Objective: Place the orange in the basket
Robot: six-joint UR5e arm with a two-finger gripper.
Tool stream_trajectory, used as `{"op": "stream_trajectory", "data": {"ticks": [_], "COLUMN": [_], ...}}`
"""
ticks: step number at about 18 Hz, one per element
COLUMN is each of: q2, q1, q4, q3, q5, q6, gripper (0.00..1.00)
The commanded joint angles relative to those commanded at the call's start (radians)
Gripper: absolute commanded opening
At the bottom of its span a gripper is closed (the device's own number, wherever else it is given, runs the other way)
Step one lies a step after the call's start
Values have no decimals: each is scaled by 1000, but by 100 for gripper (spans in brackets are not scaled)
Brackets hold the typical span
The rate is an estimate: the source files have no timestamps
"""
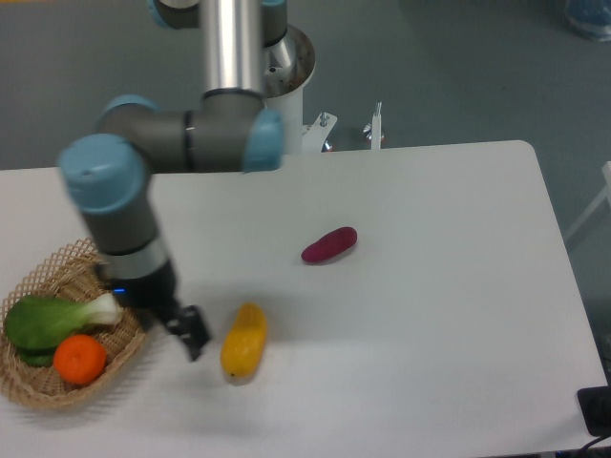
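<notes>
The orange (pixel 79 360) is a small round orange-red ball lying inside the woven tan wicker basket (pixel 59 260) at the table's front left, touching a green leafy vegetable. My gripper (pixel 189 334) hangs just right of the basket's rim, well above the table between the basket and the yellow fruit. It holds nothing, and its dark fingers look parted. The arm's grey wrist stands over the basket's right edge and hides part of the rim.
A green bok choy (pixel 46 321) lies in the basket beside the orange. An elongated yellow fruit (pixel 244 342) lies on the white table just right of the gripper. A purple oblong vegetable (pixel 329 244) lies near the table's middle.
</notes>
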Motion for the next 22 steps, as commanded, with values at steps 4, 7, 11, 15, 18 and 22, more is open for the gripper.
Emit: {"op": "stream_trajectory", "data": {"ticks": [4,7,11,15,18,22], "q2": [-6,0,26,6,-1,-11], "q1": [75,106,154,241,308,335], "q4": [0,-12,-11,-15,-38,-83], "q3": [-43,-46,-54,-2,-2,-3], "q5": [2,6,-5,-113,-120,-109], "q6": [72,95,95,205,314,495], "gripper": [100,100,100,100,100,100]}}
